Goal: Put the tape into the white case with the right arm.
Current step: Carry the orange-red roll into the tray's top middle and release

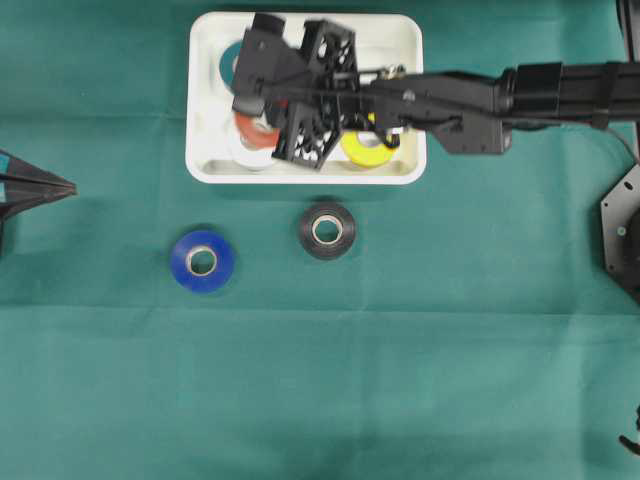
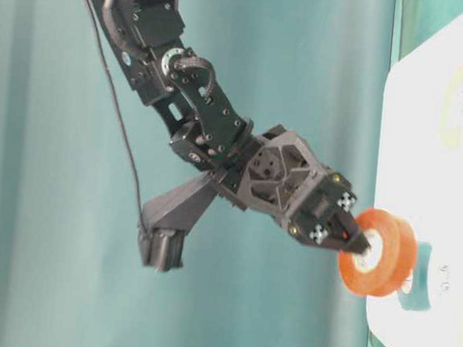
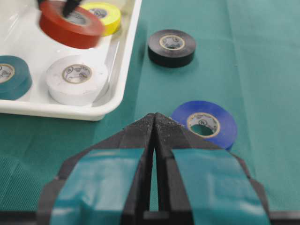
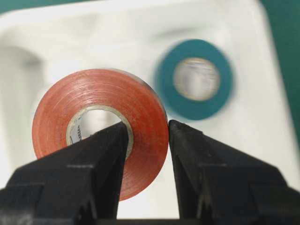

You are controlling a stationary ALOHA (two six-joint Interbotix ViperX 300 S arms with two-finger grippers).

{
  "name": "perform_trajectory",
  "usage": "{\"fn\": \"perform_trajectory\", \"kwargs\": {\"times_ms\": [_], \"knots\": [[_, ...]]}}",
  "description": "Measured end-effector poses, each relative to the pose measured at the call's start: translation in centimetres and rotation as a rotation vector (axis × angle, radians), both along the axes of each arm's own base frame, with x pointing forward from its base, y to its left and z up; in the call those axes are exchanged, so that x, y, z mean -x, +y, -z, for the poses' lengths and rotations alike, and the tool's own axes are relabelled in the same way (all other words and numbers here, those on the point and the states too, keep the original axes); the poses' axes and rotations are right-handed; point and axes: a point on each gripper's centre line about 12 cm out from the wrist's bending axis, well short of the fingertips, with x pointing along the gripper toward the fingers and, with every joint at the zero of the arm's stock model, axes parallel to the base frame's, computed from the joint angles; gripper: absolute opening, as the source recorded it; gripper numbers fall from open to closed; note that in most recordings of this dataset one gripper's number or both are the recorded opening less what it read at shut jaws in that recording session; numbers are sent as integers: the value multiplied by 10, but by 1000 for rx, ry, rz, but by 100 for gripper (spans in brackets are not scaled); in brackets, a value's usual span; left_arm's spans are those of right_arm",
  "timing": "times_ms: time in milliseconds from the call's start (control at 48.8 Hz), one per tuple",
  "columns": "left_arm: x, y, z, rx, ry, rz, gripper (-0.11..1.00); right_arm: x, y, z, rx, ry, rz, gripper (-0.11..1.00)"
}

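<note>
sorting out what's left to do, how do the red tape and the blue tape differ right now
The red tape is pinched through its wall by the right hand and held over the white case; the blue tape lies free on the green cloth, outside the case. Red hangs tilted on edge, blue lies flat, hole up. Both are similar rolls with pale cores.

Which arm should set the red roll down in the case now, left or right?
Right. The right gripper already pinches the red tape roll by its wall, held above the white case. The left gripper is shut and empty, parked outside the case near the blue roll.
</note>
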Motion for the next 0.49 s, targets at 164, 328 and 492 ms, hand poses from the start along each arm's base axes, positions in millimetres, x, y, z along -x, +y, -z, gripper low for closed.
{"fn": "perform_trajectory", "kwargs": {"times_ms": [164, 328, 492], "knots": [[0, 0, 0, 0, 0, 0, 0, 9, -26, 2, 24, 16, 33, 1], [0, 0, 0, 0, 0, 0, 0, 17, -49, 2, 25, 11, 79, 1], [0, 0, 0, 0, 0, 0, 0, 23, -54, 7, 21, 27, 91, 1]]}}
